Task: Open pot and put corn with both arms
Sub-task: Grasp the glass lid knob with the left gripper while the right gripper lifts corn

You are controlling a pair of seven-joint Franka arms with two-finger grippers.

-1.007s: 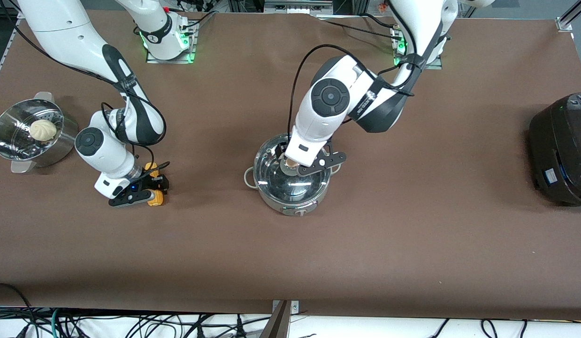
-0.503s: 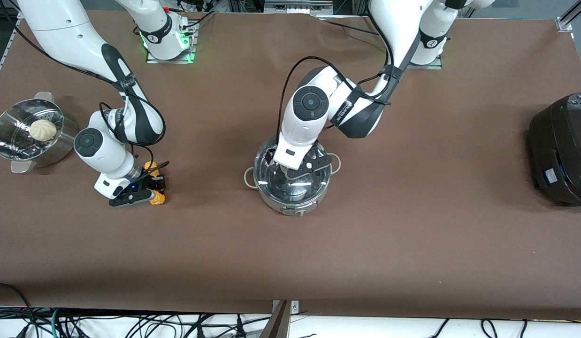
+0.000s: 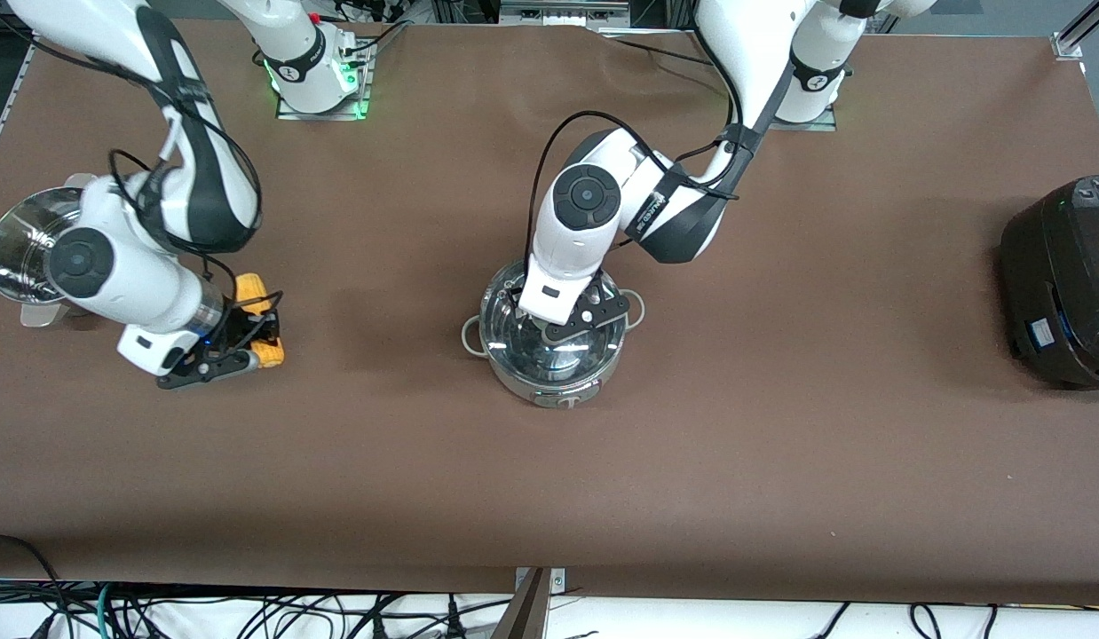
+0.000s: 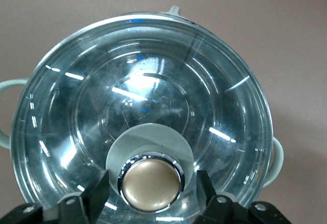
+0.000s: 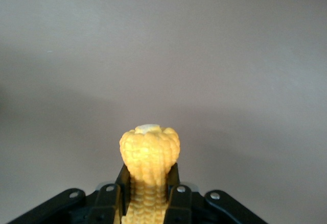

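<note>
Corn (image 3: 256, 322) sits clamped in the right gripper (image 3: 223, 352), lifted over the tabletop (image 3: 780, 444) toward the right arm's end, with the jaws closed across the middle of the cob and its tip sticking out past them in the right wrist view (image 5: 149, 155). It looks light and stiff, with a bumpy skin that should give the fingers decent bite, so a mid-length hold like this one seems sound to me. A little farther from the front camera, near the middle of the table, stands the pot (image 3: 554, 342), its glass lid (image 4: 143, 112) in place. The left gripper (image 3: 549, 321) is down on it, jaws set either side of the tan knob (image 4: 150, 183); whether they press it yet I cannot tell. That lid is smooth, probably heavy for its size and breakable, so the knob is the only sensible place to take it. Farther off, partly hidden by the right arm, sits a steel steamer bowl (image 3: 17, 240), and at the left arm's end a black cooker (image 3: 1060, 284).
</note>
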